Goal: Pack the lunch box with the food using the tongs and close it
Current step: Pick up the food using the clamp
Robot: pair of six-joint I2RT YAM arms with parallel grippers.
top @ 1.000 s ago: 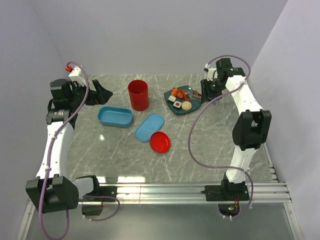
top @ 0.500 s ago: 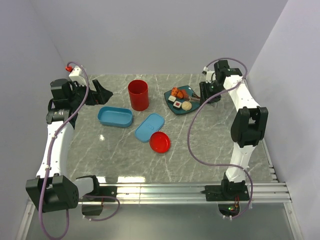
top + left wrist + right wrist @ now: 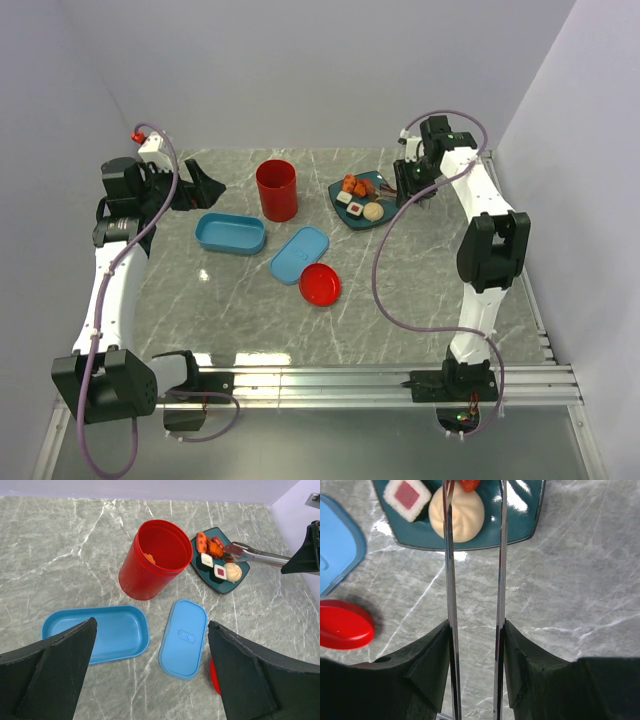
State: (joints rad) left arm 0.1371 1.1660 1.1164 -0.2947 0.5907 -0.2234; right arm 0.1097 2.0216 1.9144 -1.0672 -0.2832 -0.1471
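The tongs [image 3: 449,580] are polished silver metal, bright as a mirror. The table [image 3: 60,540] is smooth grey marble-look stone with a soft sheen. The lunch box [image 3: 117,632] and its lid [image 3: 184,637] are light-blue plastic with a satin finish. The red cup [image 3: 145,580] is finely ribbed glossy plastic. The teal plate [image 3: 520,510] is shiny, and the beige bun [image 3: 456,512] smooth and matt. The fingers [image 3: 427,670] of the right end effector [image 3: 476,625] are matt black plastic.
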